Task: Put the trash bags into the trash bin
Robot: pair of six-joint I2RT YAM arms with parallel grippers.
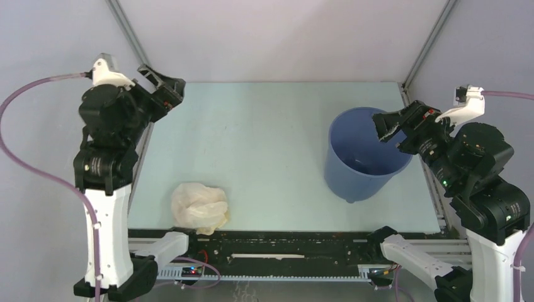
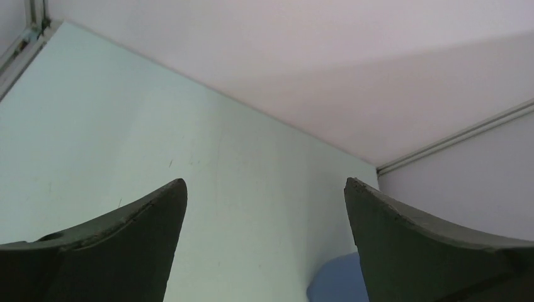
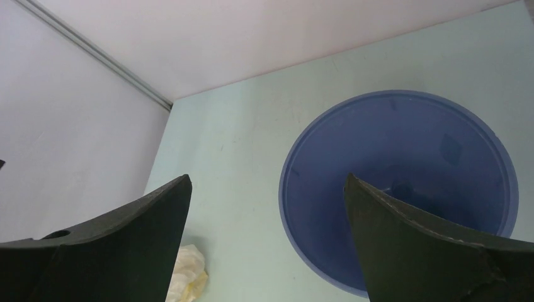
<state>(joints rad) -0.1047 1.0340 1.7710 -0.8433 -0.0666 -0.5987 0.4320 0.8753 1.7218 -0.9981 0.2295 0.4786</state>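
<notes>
1. Trash bag (image 1: 199,207) lies crumpled into a loose whitish-cream wad on the table (image 1: 252,138). It sits at the near edge toward the left, close to the left arm's base, and neither arm touches it.
2. From the right wrist camera, a crinkled corner of the bag (image 3: 187,277) shows at the bottom edge, partly hidden behind one dark finger.
3. The trash bin (image 1: 356,182), a round blue bucket, stands upright on the right part of the table, well apart from the bag. Its mouth is open and the blue floor shows through it.
4. The left tool (image 1: 162,80) is held high over the far left corner of the table. It is released, with its jaws spread wide and nothing between them.
5. In the left wrist view the left tool (image 2: 264,189) frames bare pale green table (image 2: 94,126). A sliver of the trash bin (image 2: 337,283) shows at the bottom edge, beside the right-hand finger.
6. The right tool (image 1: 385,126) hangs over the right side of the bin's rim, pointing left across the mouth. It too is released: the jaws stand apart and grip nothing.
7. The right wrist camera looks down past the right tool (image 3: 267,182) into the trash bin (image 3: 315,163). One finger overlaps the bin's opening and the other lies over the table (image 3: 239,145).
8. Pale walls (image 1: 264,38) close in the table on its far side and on both flanks.
</notes>
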